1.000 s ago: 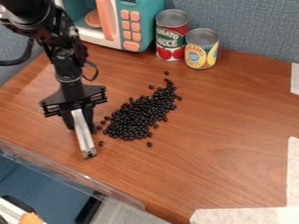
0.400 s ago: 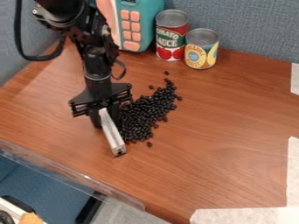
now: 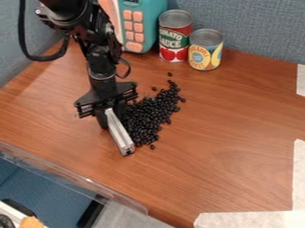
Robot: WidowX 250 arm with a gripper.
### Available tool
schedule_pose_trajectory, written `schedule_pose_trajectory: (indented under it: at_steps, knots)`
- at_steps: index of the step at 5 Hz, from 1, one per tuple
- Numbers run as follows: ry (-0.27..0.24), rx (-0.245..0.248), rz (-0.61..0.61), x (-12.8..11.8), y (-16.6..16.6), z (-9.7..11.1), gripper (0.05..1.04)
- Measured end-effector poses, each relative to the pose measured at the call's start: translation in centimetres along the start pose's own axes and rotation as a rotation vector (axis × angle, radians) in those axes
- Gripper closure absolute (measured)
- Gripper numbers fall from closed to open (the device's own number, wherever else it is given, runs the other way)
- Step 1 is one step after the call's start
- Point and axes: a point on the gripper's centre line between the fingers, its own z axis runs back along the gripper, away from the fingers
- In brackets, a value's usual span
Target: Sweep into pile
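Note:
The black gripper point(image 3: 113, 116) hangs over the left-centre of the table, shut on a silver metal bar point(image 3: 120, 132). The bar slants down and to the right, its far end low at the table surface. Against the bar's right side lies an elongated pile of black beans point(image 3: 150, 113), wide at the lower left and narrowing toward the upper right. A few loose beans lie off the narrow end and one near the bottom edge. Part of the pile's left side is hidden behind the gripper and bar.
A tomato sauce can point(image 3: 174, 36) and a pineapple can point(image 3: 205, 50) stand at the back, beside a teal toy microwave point(image 3: 149, 22). White tape point(image 3: 250, 219) marks the lower right. A clear plastic edge point(image 3: 77, 178) runs along the table's lower left.
The gripper and bar have moved right, up against the beans. The pile's left side has been pushed in, and the stray beans at its left are no longer apart from it.

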Motion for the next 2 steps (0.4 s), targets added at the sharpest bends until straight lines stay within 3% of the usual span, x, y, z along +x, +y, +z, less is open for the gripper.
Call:
schedule_pose_trajectory:
  at_steps: [2]
  knots:
    - [0.011,-0.001,-0.015,0.02,-0.42,0.08,0.705]
